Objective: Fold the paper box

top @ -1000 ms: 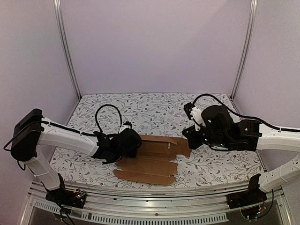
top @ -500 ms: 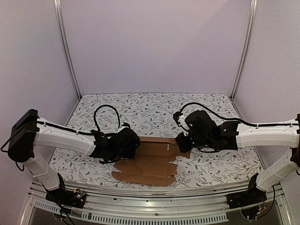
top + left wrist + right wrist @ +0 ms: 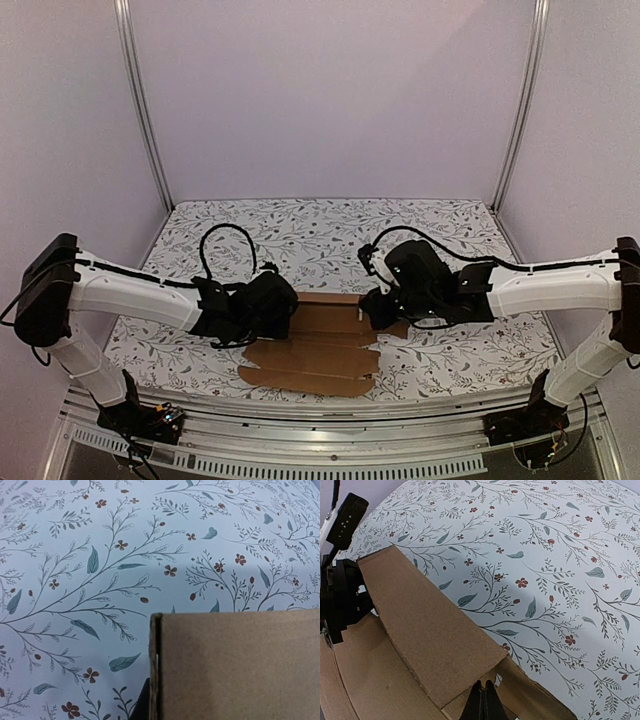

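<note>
- The right claw (image 3: 481, 703) had its fingers pressed together on the lower edge of a raised flap (image 3: 427, 630) of the paper box (image 3: 318, 352). Only its wrist view showed this pinch; from above, the black wrist body hid it.
- The left claw (image 3: 280, 306) sat at the sheet's opposite end. Its wrist view gave only a cardboard panel edge and the flowered table (image 3: 75, 555), so I could not tell whether it was spread or closed.
- Between the two claws the brown sheet stood up as a wall, and only its nearer panels lay flat, its near edge close to the front rail (image 3: 320, 410).
- Beyond both claws, away from the bases, the table ran open to the corner posts (image 3: 140, 110).
- Compared with a second earlier, the right claw had moved inward toward the left one, and the left claw had hardly shifted.
</note>
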{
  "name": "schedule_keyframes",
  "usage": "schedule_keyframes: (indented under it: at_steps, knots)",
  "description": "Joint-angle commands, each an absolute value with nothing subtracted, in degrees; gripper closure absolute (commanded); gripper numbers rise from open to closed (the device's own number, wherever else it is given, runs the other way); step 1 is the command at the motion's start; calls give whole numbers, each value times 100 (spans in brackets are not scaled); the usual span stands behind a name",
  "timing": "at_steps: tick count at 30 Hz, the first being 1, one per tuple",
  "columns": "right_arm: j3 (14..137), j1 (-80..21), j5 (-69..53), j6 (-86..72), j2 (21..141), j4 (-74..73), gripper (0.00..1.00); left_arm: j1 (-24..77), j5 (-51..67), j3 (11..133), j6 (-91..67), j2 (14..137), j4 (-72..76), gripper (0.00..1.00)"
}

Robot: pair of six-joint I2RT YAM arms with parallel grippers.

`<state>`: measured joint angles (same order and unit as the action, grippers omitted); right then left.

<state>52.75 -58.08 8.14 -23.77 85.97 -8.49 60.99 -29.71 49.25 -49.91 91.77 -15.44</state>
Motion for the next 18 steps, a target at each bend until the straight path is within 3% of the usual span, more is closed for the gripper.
schedule_keyframes:
  at_steps: [1,18]
  knots:
    - [5148,-5783,533,-2797,8750,-255,100,6160,-2840,5107,-5082,9033,-1561,100]
    - [4412,-6038,1287,-4201,8521,2268,100,6205,-2337,4902,-5355,8826,-1171,100]
